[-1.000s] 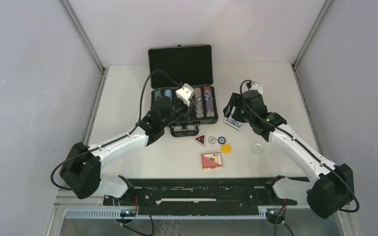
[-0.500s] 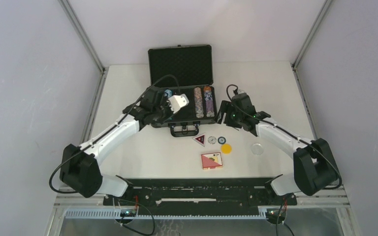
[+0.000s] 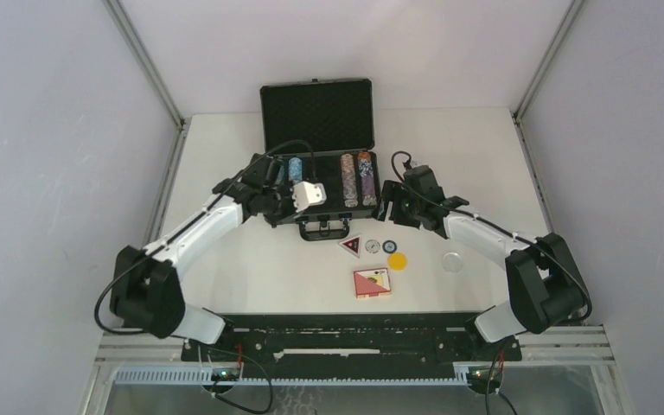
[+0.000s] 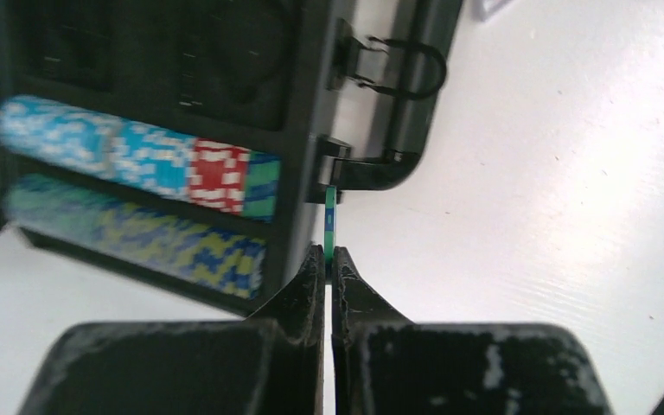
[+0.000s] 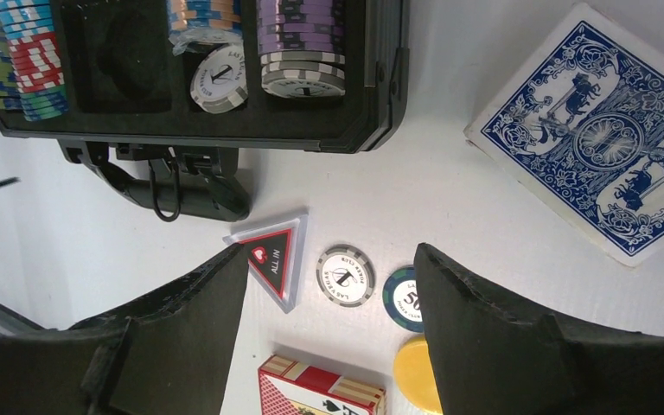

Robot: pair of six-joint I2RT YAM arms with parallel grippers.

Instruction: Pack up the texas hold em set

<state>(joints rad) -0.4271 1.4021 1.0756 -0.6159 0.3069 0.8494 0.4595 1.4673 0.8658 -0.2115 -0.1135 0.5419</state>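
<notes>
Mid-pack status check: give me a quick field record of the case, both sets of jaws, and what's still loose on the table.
case: open, lid upright, chip rows inside
left jaws: shut on green chip, edge-on, near the case handle
right jaws: open, empty, by the case's front right corner
loose on table: blue deck, red deck, triangular button, white chip, blue chip, yellow button, clear disc
</notes>
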